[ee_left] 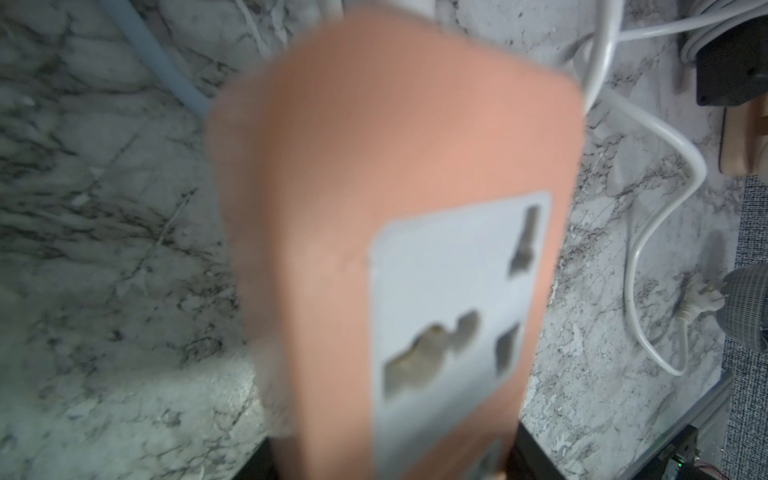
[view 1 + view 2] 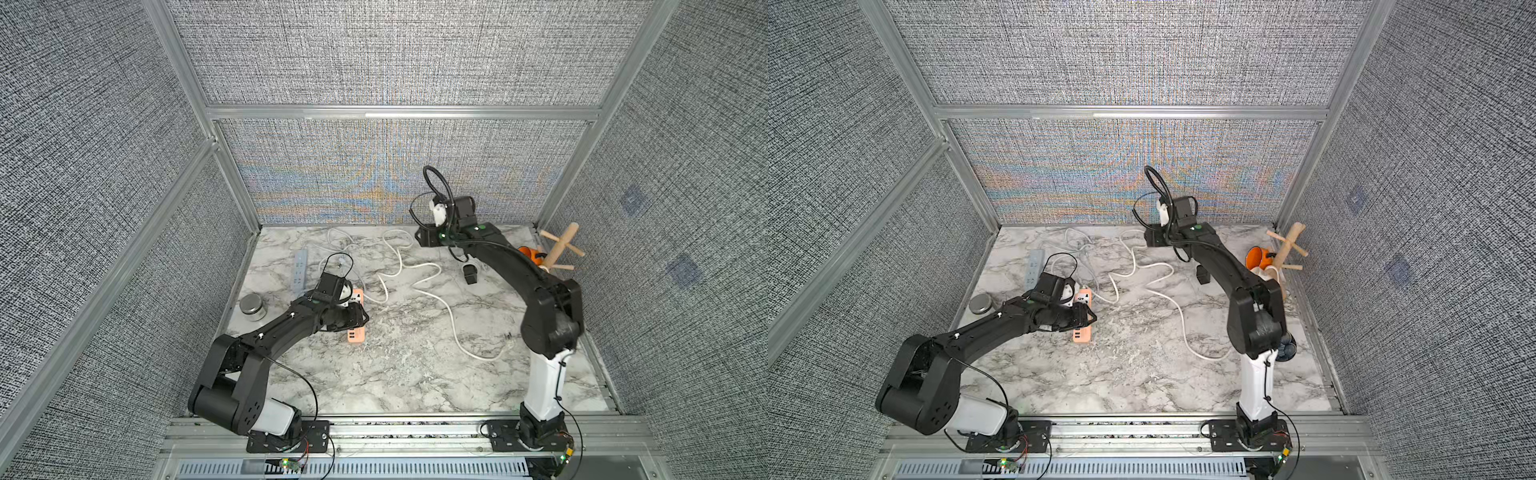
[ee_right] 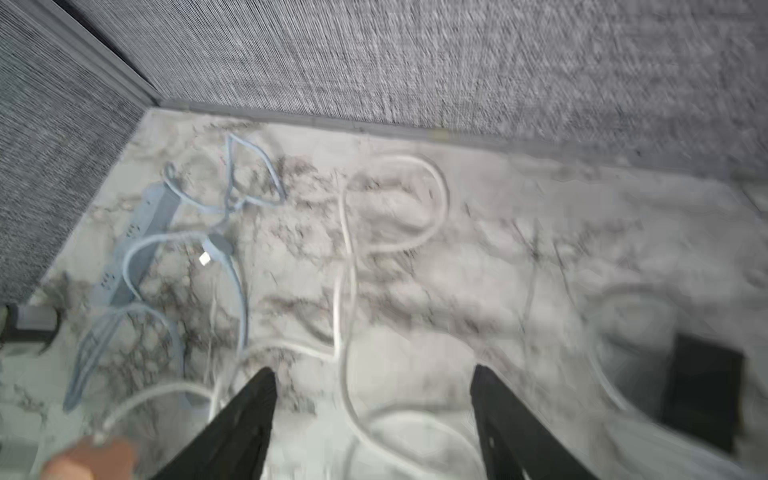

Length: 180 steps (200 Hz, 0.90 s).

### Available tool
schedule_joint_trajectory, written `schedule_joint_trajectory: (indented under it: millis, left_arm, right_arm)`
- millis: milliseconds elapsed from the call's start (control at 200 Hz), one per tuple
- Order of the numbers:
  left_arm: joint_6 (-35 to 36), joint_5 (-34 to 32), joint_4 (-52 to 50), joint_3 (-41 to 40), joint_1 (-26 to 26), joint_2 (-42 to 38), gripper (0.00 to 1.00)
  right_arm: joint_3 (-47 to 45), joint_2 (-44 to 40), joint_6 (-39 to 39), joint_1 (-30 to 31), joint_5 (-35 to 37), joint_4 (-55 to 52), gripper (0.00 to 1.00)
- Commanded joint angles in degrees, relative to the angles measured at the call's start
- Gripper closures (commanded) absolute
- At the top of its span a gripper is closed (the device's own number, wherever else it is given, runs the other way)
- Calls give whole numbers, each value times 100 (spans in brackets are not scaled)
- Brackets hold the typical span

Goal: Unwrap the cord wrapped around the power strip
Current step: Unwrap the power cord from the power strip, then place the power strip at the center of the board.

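Here, the orange power strip (image 2: 356, 335) sits on the left arm's side of the marble surface (image 2: 395, 386). The left gripper (image 2: 358, 316) reaches across its middle. In the left wrist view, dark finger parts flank the strip's body, so the fingers are clamped on its two long sides. Whether the strip is clear of the surface cannot be told.

Its white cord (image 1: 701, 166) leaves the strip's far end and lies loose in wide loops, running away from the strip toward the right arm's base. The right gripper (image 3: 374, 370) hangs above those loops, beyond the strip toward the back wall (image 2: 395, 174), its fingers spread with nothing between them.

Between the strip and the front rail (image 2: 415, 428) the marble is bare and roomy. On the strip's wall side the room is tighter: a blue-grey strip (image 2: 300, 270) with its own cable lies near, a metal tin (image 2: 252, 307) stands by the side edge, and a black block (image 2: 470, 274) lies past the loops.
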Motion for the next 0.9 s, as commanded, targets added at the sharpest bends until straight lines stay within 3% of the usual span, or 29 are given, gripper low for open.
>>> schedule_joint_trajectory:
  millis: [0, 110, 235, 360, 601, 741, 896]
  left_arm:
    - [-3, 267, 223, -155, -1, 69, 100]
    - [-59, 446, 415, -313, 2, 210, 100]
    - [-39, 473, 490, -382, 1, 330, 100]
    - [79, 510, 419, -413, 0, 389, 100]
    - [52, 749, 543, -712, -2, 325, 100]
    - [62, 816, 561, -679, 1, 471, 73]
    - [53, 754, 537, -680, -2, 477, 60]
  right_arm:
    - [-1087, -793, 26, -35, 74, -497, 31]
    - [-2271, -1480, 307, 0, -170, -396, 33]
    - [-3152, -1646, 483, 75, -156, -315, 34]
    - [-3609, -1550, 630, 108, -115, -93, 34]
    - [-4280, -1462, 943, 270, -25, 103, 43]
    - [-4469, -1530, 1115, 493, 200, -165, 43]
    - [-4474, -1825, 1602, 717, 746, -1004, 39]
